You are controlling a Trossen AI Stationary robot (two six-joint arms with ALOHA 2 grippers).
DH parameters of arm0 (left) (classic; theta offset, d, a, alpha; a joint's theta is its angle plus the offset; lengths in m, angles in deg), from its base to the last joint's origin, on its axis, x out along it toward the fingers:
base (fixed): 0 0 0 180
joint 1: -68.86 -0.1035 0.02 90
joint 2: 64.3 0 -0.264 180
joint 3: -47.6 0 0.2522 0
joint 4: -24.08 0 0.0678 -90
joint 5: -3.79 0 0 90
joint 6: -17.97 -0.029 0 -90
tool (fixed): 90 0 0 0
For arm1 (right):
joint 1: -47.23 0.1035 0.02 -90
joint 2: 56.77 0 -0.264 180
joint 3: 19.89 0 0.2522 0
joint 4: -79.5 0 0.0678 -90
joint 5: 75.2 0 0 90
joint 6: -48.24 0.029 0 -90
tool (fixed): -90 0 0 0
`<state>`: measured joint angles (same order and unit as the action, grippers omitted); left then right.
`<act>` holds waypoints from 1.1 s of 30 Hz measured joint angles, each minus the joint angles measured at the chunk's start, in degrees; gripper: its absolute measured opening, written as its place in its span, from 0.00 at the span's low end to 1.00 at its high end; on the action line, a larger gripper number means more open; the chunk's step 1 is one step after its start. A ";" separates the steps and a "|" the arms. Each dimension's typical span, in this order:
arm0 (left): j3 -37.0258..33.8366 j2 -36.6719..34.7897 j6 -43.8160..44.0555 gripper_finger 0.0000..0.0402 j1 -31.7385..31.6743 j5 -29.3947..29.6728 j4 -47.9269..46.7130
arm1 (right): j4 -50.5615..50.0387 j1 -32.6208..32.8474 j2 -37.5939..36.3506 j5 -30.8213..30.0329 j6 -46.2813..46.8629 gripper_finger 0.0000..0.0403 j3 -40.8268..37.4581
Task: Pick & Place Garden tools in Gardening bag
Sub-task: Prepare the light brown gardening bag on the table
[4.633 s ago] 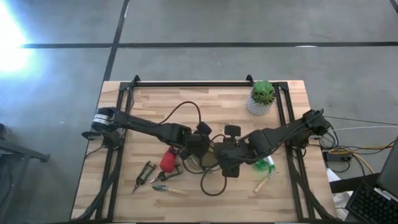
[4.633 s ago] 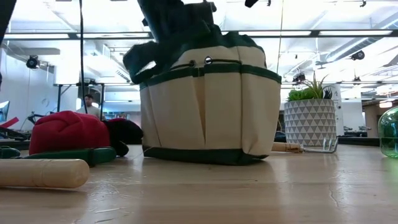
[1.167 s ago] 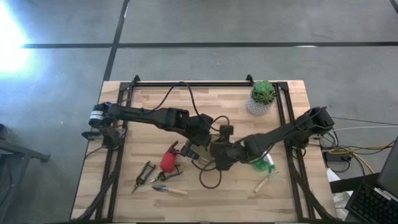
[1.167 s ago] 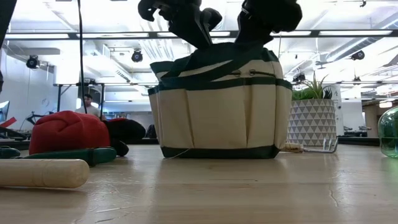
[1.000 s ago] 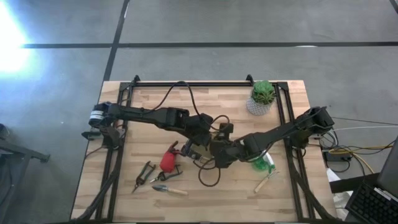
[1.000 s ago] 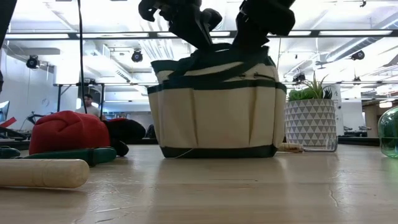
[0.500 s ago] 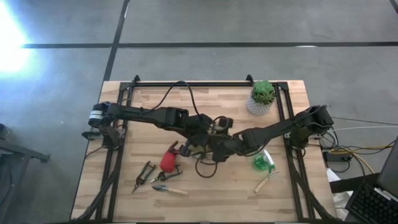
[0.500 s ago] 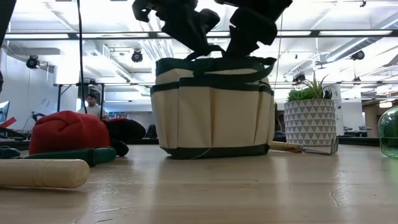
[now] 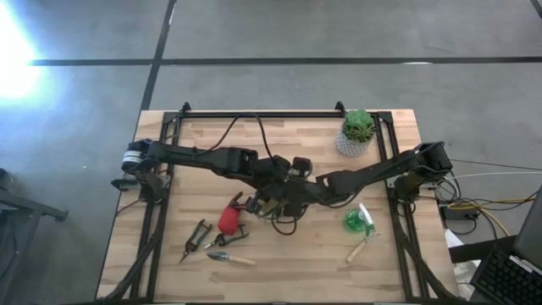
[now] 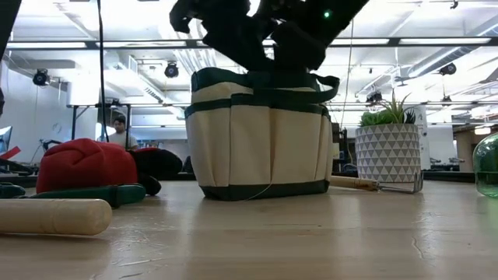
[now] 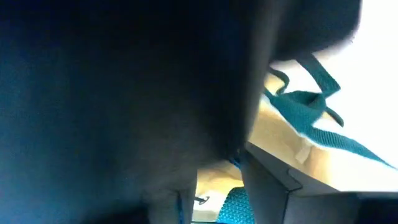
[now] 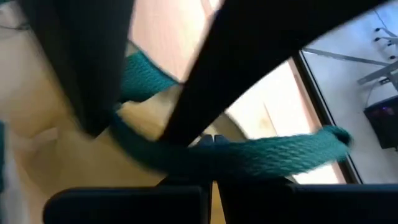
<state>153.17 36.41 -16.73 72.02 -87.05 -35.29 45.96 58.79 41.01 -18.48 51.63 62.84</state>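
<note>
Your two arms meet over the gardening bag, which stands upright near the middle of the wooden bench. The right end effector is pressed together, with a dark green woven handle strap of the bag lying across its fingers. The left end effector is right at the bag's top too, and its fingers are partly open.

Here is what could go wrong. The bag is soft cloth, so a pull on one strap could tip it or fold its mouth shut. The two arms are very close together and could bump. A dark cable loops over the bench near the bag and could snag.

The bag is round, beige cloth with dark green trim and side pockets. The tools lie apart from it on the bench: a soft-looking red piece, a smooth wooden handle, dark pruners, a trowel, and a round, see-through green spray bottle. A spiky green plant in a white patterned pot sits at the far corner.
</note>
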 joint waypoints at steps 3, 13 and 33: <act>0.00 -0.02 -0.15 0.36 0.02 0.77 -0.35 | -0.18 -0.16 -0.02 0.27 -0.16 0.02 -0.03; 1.65 -0.88 1.52 0.52 0.00 12.57 -5.44 | -0.25 -0.20 -0.02 0.75 -0.42 0.02 -0.09; 2.67 -4.40 6.69 0.53 -0.04 17.78 -12.78 | 6.28 -6.71 -0.13 4.33 -7.93 0.02 -0.09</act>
<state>155.83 32.01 -10.04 71.98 -69.27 -48.07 52.24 52.08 40.87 -14.15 43.70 62.76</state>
